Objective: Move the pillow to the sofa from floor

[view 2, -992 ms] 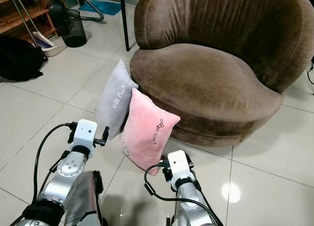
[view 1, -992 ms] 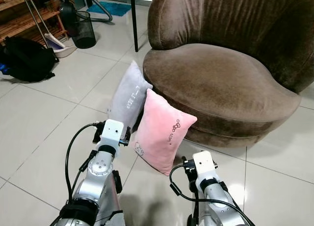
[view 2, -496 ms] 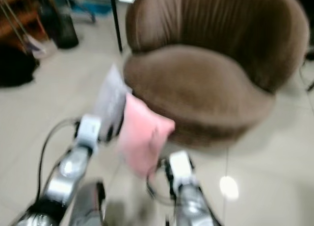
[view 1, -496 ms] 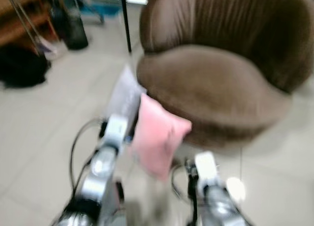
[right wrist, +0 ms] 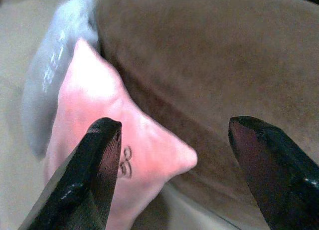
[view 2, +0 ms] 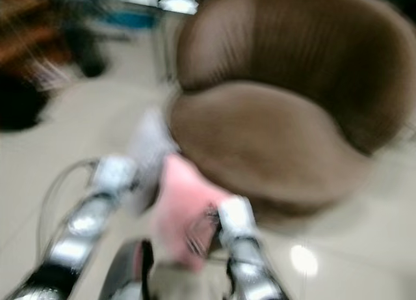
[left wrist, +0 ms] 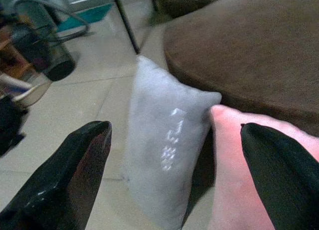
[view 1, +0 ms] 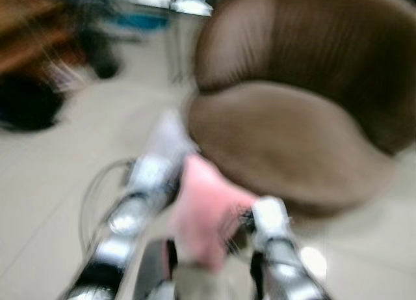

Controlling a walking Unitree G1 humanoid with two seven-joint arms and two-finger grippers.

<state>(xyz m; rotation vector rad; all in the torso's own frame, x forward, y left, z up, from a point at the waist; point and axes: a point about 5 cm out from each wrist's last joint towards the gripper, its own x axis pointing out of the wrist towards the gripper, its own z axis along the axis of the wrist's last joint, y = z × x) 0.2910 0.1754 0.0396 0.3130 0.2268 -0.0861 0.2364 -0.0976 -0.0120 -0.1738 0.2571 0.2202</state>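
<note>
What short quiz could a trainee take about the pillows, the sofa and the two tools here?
1. True or false: the pink pillow stands on the floor against the sofa.
2. What lies beyond the left tool? A) a grey pillow B) a bucket C) a shoe
3. Fill in: the fingers of the right tool are ____.

Key: 1 true; 2 A; 3 open
</note>
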